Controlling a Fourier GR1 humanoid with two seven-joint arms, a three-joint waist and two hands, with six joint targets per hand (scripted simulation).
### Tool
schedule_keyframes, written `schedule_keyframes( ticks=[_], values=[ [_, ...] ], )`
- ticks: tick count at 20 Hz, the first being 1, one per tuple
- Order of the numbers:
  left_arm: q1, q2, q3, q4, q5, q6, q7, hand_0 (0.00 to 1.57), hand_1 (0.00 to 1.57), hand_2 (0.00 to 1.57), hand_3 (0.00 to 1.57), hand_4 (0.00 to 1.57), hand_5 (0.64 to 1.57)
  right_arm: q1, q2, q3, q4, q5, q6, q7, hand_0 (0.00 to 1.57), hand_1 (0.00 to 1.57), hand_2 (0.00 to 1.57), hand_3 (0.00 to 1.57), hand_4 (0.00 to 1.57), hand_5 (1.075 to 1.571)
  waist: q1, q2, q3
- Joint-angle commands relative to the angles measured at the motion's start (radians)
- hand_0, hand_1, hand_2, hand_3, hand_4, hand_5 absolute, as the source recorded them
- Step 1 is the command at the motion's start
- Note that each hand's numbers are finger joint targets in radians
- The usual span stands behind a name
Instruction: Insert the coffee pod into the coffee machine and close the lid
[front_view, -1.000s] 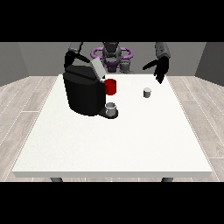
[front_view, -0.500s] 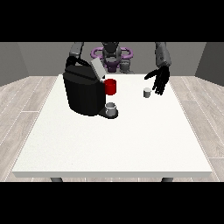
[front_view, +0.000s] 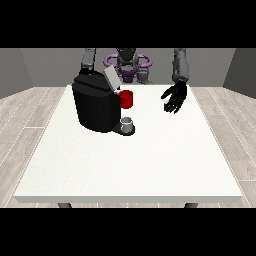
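Observation:
A black coffee machine (front_view: 95, 107) stands on the white table (front_view: 130, 165) at the left, its grey lid (front_view: 111, 77) tilted up. A red holder (front_view: 127, 99) juts from the machine's front, and a small grey cup (front_view: 128, 123) sits on its base. The hand at the view's right (front_view: 175, 97) hangs low over the table with its fingers spread and pointing down. It covers the spot where the small white coffee pod stood, and the pod does not show. At the view's left only the arm (front_view: 89, 59) shows; its hand is hidden behind the machine.
The robot's torso, with a purple ring (front_view: 128, 61), is behind the table's far edge. The table's bare white surface spreads in front of the machine and to the right.
The hand at the view's right has come down and inward over the white pod, which was visible earlier and is now hidden. The machine and its lid have not moved.

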Motion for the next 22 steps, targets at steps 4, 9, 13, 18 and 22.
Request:
schedule_keyframes(
  ticks=[4,9,13,18,22],
  values=[
    [-0.057,0.017,-0.042,0.076,-0.145,0.113,-0.066,0.94,0.94,1.04,0.87,0.43,1.571,-0.059,-0.018,-0.017,0.063,0.005,0.014,-0.028,0.00,0.00,0.00,0.00,0.00,1.571,0.003,0.056,0.0000],
    [-0.093,0.025,-0.115,0.126,-0.236,0.021,0.005,0.87,0.87,1.02,0.88,0.34,1.571,-0.095,0.000,-0.013,0.095,0.017,0.000,0.030,0.00,0.00,0.00,0.00,0.00,1.571,0.004,0.016,0.0005],
    [-0.097,0.075,-0.079,0.213,-0.248,0.010,-0.069,0.75,0.75,0.94,0.81,0.37,1.571,-0.047,0.010,-0.006,0.086,-0.006,0.011,-0.026,0.00,0.00,0.00,0.00,0.00,1.571,-0.006,0.007,-0.0001],
    [-0.110,0.010,-0.099,0.235,-0.303,0.019,-0.060,0.87,0.87,1.02,0.92,0.41,1.571,-0.001,0.005,-0.032,0.157,-0.021,0.019,-0.078,0.00,0.00,0.00,0.00,0.00,1.571,0.001,-0.041,0.0002],
    [-0.111,0.017,-0.058,0.284,-0.295,0.064,-0.158,1.15,1.15,1.26,1.16,0.47,1.571,-0.015,-0.021,-0.046,0.153,-0.035,0.029,-0.060,0.00,0.00,0.00,0.00,0.00,1.571,0.008,-0.028,-0.0001]
  ],
)
